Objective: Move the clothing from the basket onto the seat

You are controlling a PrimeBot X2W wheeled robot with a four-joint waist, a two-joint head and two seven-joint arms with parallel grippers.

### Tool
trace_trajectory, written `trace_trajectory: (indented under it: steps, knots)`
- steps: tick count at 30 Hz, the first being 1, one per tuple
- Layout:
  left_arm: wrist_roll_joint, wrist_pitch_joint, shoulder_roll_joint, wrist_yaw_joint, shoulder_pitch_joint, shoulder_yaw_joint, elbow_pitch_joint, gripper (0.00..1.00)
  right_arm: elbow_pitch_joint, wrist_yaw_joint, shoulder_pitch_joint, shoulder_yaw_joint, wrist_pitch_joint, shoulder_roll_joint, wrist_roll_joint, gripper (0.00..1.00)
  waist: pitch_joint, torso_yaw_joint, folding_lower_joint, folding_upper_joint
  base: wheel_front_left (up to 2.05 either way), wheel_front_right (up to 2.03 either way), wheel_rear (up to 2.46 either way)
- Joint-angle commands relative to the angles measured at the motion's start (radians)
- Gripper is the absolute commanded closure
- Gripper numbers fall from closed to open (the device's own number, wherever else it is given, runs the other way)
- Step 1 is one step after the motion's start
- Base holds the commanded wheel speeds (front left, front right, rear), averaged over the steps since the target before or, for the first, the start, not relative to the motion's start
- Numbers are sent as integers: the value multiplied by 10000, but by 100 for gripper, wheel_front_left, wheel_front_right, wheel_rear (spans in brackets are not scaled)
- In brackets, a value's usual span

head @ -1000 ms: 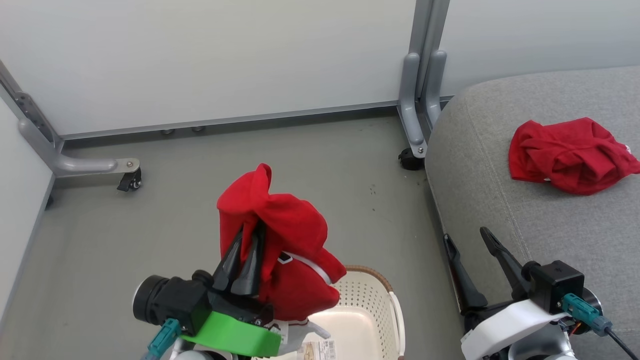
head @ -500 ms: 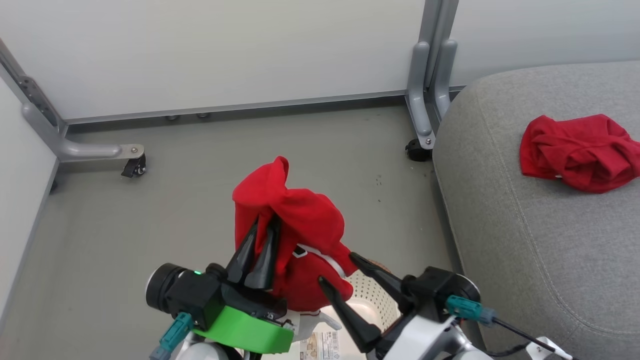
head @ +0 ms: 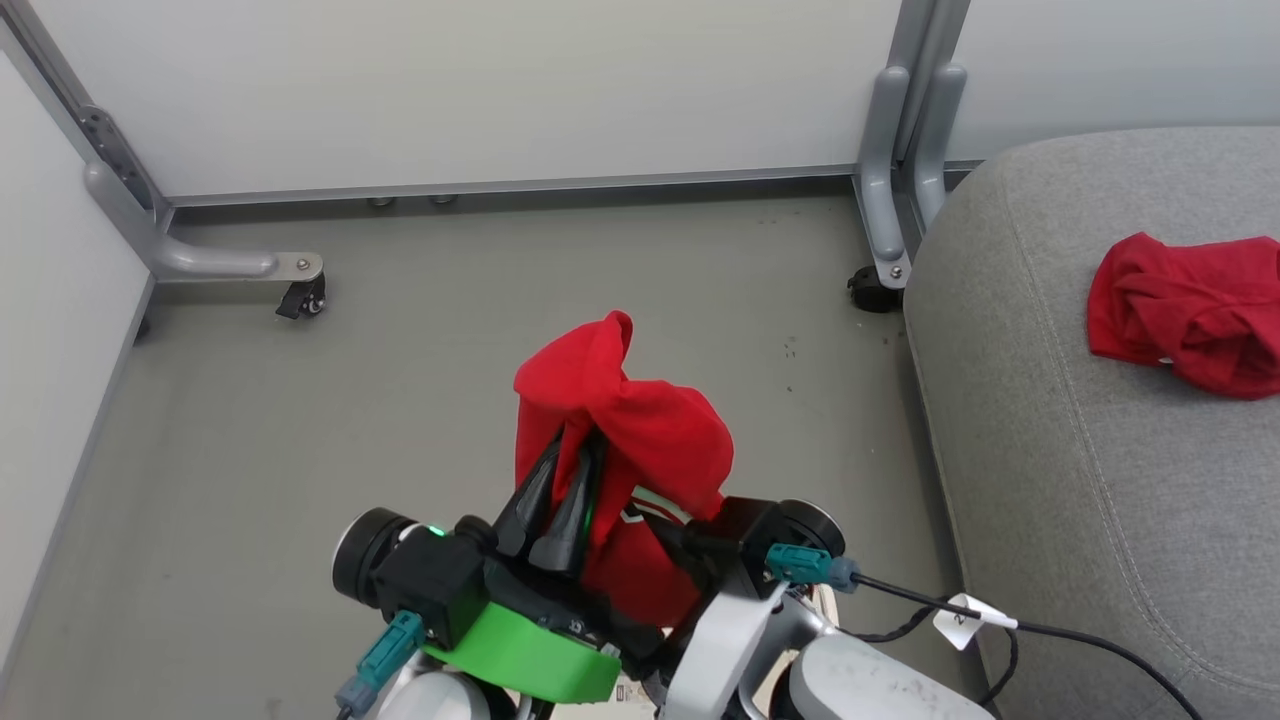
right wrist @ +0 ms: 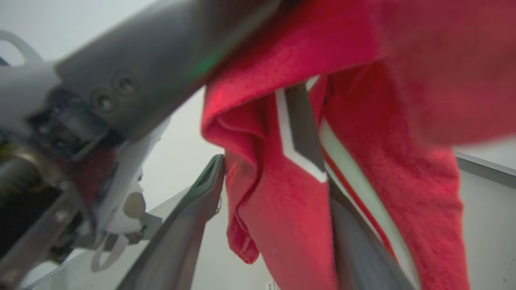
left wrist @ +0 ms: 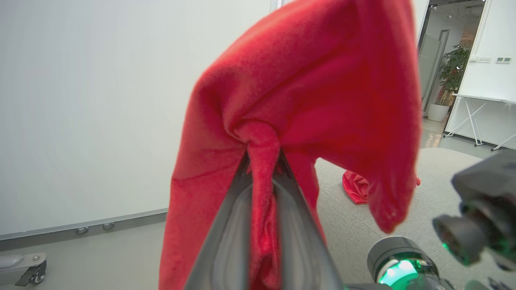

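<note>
Grey floor (head: 420, 360) runs to white partition panels (head: 500, 90) at 12 o'clock, with a grey frame leg (head: 190, 262) at 10 o'clock and a black caster (head: 873, 290) at 1 o'clock, just beside the seat (head: 1080, 520). The seat takes the 3 o'clock side, and the plain red garment (head: 1190, 325) lies crumpled on it, well apart from both arms. The striped red garment (head: 640, 430) hangs at centre above the floor, draped over the left gripper (head: 573, 455), whose fingers are pinched together on a fold of it. The right gripper (right wrist: 274, 189) sits at 5 o'clock of that cloth, its fingers wide apart with the white-trimmed lower part dangling between them. A black cable (head: 1080, 635) trails from the right wrist across the seat's edge
</note>
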Motion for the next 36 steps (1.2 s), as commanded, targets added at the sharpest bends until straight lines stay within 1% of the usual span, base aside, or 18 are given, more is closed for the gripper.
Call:
trace_trajectory:
  steps: [1, 10, 26, 27, 28, 29, 33, 36]
  knots:
    - [57, -2, -21, -44, -151, -3, -1, 100, 184, -7, -197, 112, -128, 16, 146, 100, 8, 15, 0, 0, 0, 0, 0]
    - [76, -2, -35, -53, -53, 68, 13, 100, 945, -7, -746, 536, -541, 91, 612, 100, -30, -48, 0, 0, 0, 0, 0]
    - [102, -2, -31, -113, 26, 116, 7, 100, 1345, -7, -1127, 800, -867, -27, 954, 100, -3, -74, 0, 0, 0, 0, 0]
    - [113, -2, -42, -102, 30, 126, -12, 96, 1361, -7, -1151, 802, -866, -34, 963, 100, 0, -74, 0, 0, 0, 0, 0]
    - [154, -2, -54, -70, 30, 153, -75, 9, 1372, -7, -1206, 780, -889, -51, 927, 100, 7, -73, 0, 0, 0, 0, 0]
    - [171, -4, -58, -50, 39, 171, -119, 0, 1383, -8, -1258, 758, -907, -58, 867, 100, 14, -74, 0, 0, 0, 0, 0]
    - [352, 20, 185, 28, 146, 200, -265, 0, 1452, -8, -1386, 627, -985, -79, 735, 100, 22, -58, 0, 0, 0, 0, 0]
    - [451, 257, 461, 89, 304, 190, -479, 0, 1533, -7, -1530, 467, -1043, -123, 680, 100, 3, -41, 0, 0, 0, 0, 0]
